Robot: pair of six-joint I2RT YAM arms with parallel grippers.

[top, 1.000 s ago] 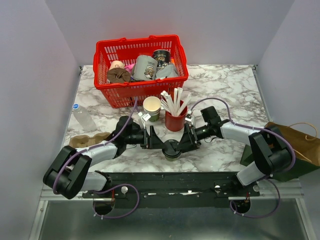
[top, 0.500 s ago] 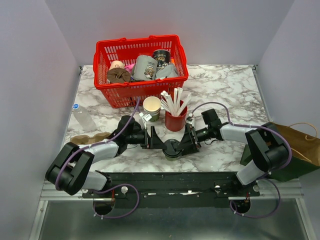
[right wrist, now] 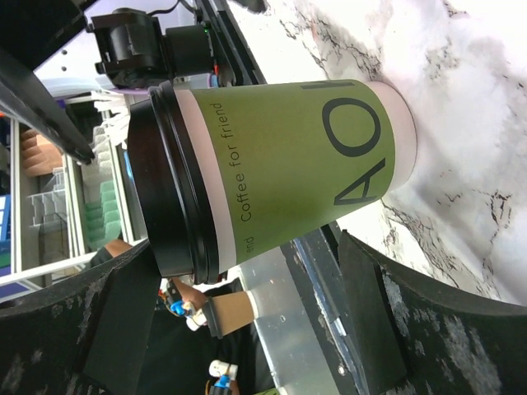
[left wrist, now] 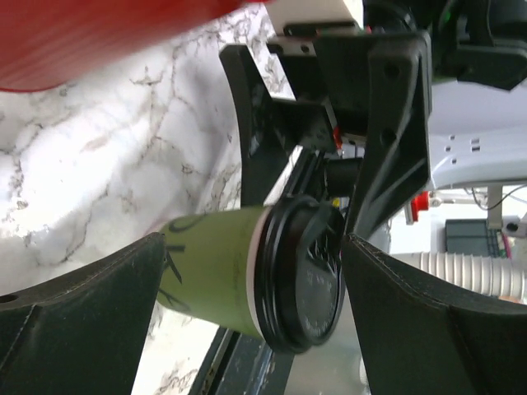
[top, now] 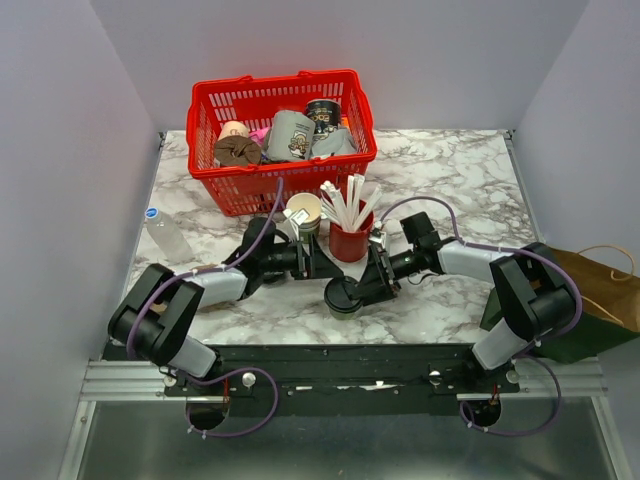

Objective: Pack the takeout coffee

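Left fingers (left wrist: 148, 276) wide, right fingers (right wrist: 366, 284) wide, takeout coffee (top: 343, 297) ungripped between them, red cup of sticks (top: 350, 243) just behind.

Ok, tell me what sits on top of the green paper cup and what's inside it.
A round black plastic lid caps the green paper cup. It covers the whole opening, so the contents cannot be seen.

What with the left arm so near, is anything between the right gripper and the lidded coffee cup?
Nothing visible. The coffee cup stands directly before the open right gripper, no object between. The left gripper, also open, is on the cup's other side, apart from it.
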